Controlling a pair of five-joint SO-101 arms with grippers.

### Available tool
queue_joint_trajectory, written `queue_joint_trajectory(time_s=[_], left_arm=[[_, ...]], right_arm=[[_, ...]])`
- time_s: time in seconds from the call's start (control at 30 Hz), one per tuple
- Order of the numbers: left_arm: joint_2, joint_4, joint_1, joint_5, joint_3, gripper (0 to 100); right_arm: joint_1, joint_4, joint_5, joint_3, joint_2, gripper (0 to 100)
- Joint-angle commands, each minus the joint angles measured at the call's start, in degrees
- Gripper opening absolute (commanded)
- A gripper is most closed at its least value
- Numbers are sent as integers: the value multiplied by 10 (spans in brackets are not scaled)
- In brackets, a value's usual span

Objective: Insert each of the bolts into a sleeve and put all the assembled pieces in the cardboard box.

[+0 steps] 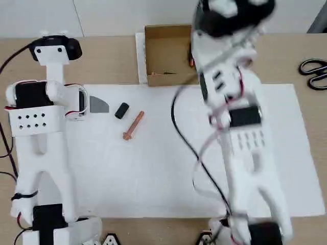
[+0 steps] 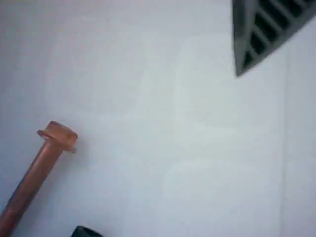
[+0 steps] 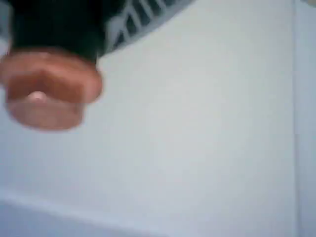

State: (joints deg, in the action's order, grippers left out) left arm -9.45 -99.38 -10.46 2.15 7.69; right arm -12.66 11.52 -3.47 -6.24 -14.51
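A loose copper bolt (image 1: 134, 125) lies on the white sheet (image 1: 153, 173), with a black sleeve (image 1: 121, 111) just up and left of it. My left gripper (image 1: 95, 104) rests low on the sheet to the left of the sleeve. In its wrist view the bolt (image 2: 43, 168) lies apart from it, head up. My right gripper (image 1: 192, 57) hangs at the right edge of the cardboard box (image 1: 166, 35). It is shut on a black sleeve (image 3: 54, 29) with a copper bolt head (image 3: 49, 94) sticking out of it.
Scissors (image 1: 312, 71) lie at the far right on the wooden table. A thin orange piece (image 1: 162, 73) lies along the box's near wall. A black cable (image 1: 186, 143) crosses the sheet beside the right arm.
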Motion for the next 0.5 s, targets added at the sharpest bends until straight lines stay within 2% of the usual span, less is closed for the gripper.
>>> queue_joint_trajectory(time_s=[0.0, 0.2, 0.47], left_arm=[[-3, -9, -2, 2, 7, 332], [-22, -7, -2, 2, -15, 331], [-81, -6, -1, 2, -20, 331]], right_arm=[[11, -15, -4, 190, 233, 4], [14, -13, -4, 410, 502, 4], [3, -12, -4, 571, 694, 6]])
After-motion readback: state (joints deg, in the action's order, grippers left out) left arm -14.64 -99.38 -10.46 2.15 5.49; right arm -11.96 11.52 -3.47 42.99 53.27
